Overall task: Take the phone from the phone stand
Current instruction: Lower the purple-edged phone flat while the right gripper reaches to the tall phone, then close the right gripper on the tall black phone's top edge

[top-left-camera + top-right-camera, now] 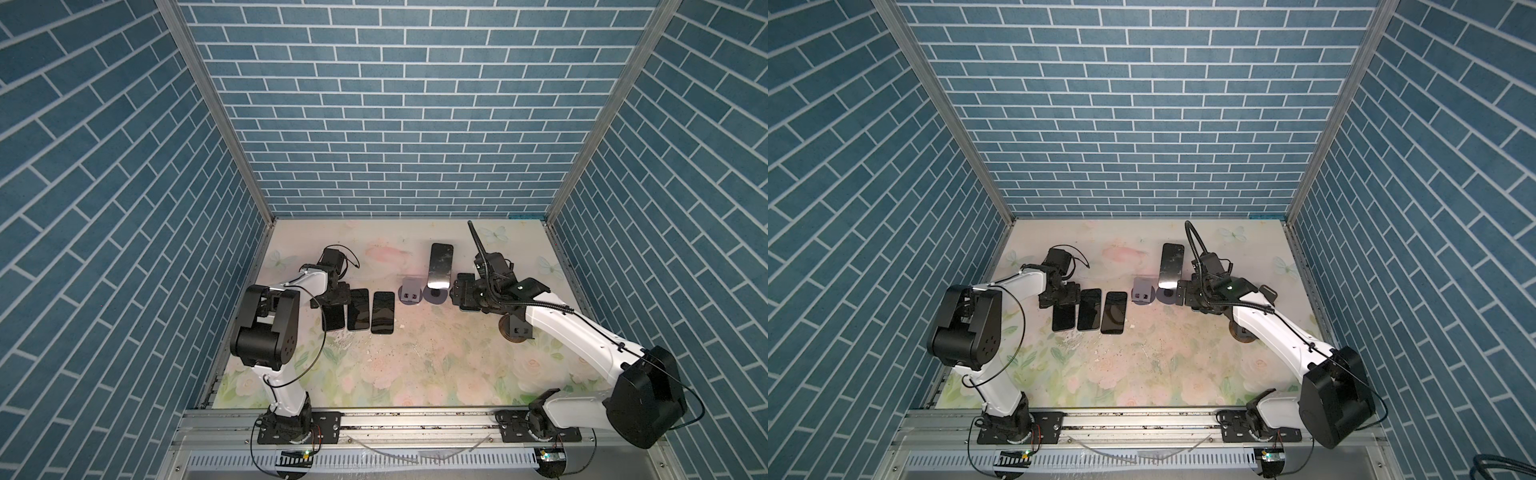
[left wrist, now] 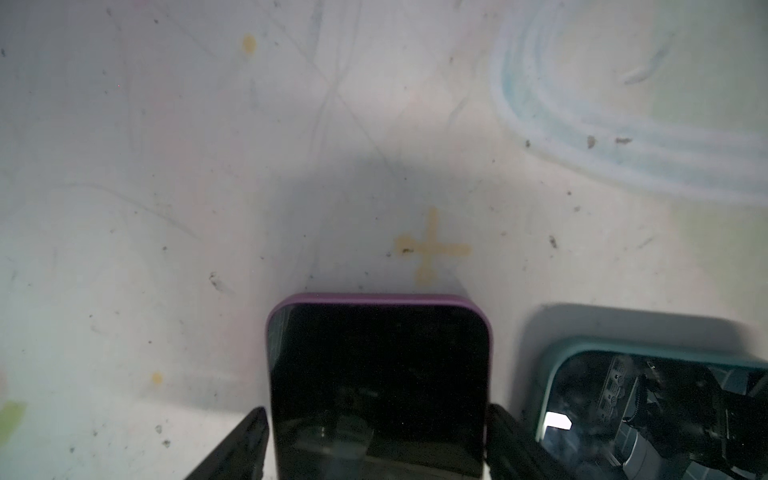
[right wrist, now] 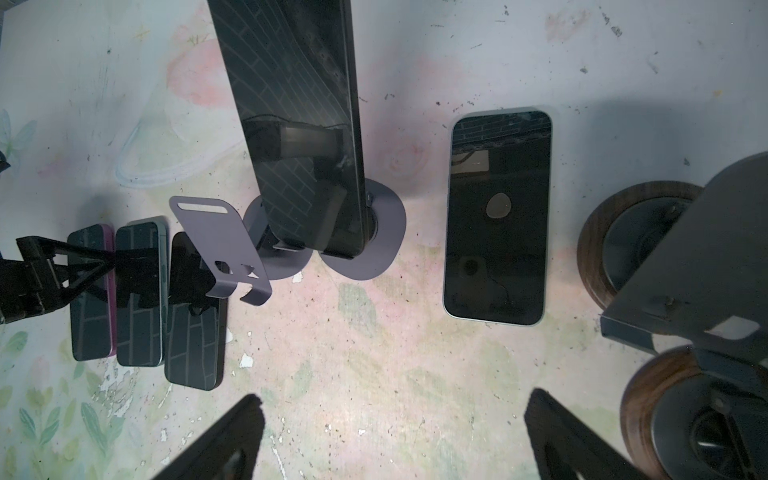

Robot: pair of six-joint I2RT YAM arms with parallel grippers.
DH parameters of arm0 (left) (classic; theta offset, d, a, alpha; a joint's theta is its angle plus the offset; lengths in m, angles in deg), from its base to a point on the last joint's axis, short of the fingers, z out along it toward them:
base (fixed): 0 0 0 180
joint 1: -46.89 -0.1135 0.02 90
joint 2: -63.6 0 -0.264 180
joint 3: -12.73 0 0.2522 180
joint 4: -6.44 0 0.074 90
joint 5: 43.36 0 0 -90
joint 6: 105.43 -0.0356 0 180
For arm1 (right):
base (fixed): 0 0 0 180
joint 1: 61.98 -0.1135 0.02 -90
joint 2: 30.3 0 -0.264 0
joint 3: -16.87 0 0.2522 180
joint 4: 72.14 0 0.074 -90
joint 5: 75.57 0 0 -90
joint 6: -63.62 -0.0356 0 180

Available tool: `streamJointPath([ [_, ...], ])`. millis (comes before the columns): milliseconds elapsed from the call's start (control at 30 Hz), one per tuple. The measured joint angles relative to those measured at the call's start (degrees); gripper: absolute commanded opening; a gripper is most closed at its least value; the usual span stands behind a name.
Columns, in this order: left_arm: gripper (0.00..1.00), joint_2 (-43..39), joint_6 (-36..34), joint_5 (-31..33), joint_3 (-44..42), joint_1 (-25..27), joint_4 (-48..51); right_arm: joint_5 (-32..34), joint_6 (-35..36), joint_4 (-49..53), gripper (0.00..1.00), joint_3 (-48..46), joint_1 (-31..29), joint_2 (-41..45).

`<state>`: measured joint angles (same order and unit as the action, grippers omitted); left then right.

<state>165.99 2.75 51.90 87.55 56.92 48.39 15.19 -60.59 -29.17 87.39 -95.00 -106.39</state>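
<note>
Top views: the black glossy phone (image 1: 441, 264) (image 1: 1171, 264) is propped in the grey-purple round-base metal stand (image 1: 436, 296) (image 1: 1166, 296), mid-table toward the back. Its long axis runs front to back, bottom edge at the stand, top end tipped toward the rear wall, screen facing up and forward. The right gripper (image 1: 456, 294) (image 1: 1179, 294) sits just beside the stand's base, clear of the phone, jaws spread wide with nothing in them; it hides most of a flat phone beneath it. The left gripper (image 1: 332, 305) (image 1: 1064, 302) is low over the leftmost of three flat phones. Left wrist: purple-cased phone (image 2: 378, 386) flat on the floral table mat (image 2: 166, 166), black fingers (image 2: 249, 440) close on both long sides; can't tell if they clamp or just flank. One end is cut off by the frame, and the teal-cased phone (image 2: 648, 399) beside it is also cropped. Right wrist: the propped phone (image 3: 299, 104) has its far end cut off and its screen mirrors brickwork. A matching empty stand (image 3: 216, 241) stands beside it, the pale-edged phone (image 3: 498, 220) lies flat, and the wooden-base stands (image 3: 590, 249) are half hidden.
</note>
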Motion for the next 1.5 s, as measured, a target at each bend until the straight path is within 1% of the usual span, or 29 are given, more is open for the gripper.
streamJointPath([
  [333,0.82,-0.28,-0.02,-0.04,0.11,0.00,0.90,0.00,0.00,-0.04,0.99,0.00,-0.17,0.00],
  [467,0.83,-1.64,-0.04,-0.20,0.09,0.00,1.64,0.02,0.00,-0.04,0.99,0.00,-0.48,0.00],
  [733,0.83,-8.11,-0.02,-0.59,-0.24,0.00,1.60,0.17,0.00,-0.04,0.99,0.00,-1.07,0.00],
  [1133,0.84,-15.32,0.61,-3.21,-4.22,0.09,1.01,1.20,-0.07,-0.02,0.99,0.00,-2.25,0.00],
  [1333,0.85,-20.41,2.12,-5.62,-6.95,0.66,-0.11,1.73,-0.55,0.02,0.99,-0.02,-2.91,0.00],
  [1500,0.86,-25.29,4.17,-8.96,-9.01,1.51,-2.14,2.38,-1.60,0.17,0.99,-0.02,-3.21,0.00],
])
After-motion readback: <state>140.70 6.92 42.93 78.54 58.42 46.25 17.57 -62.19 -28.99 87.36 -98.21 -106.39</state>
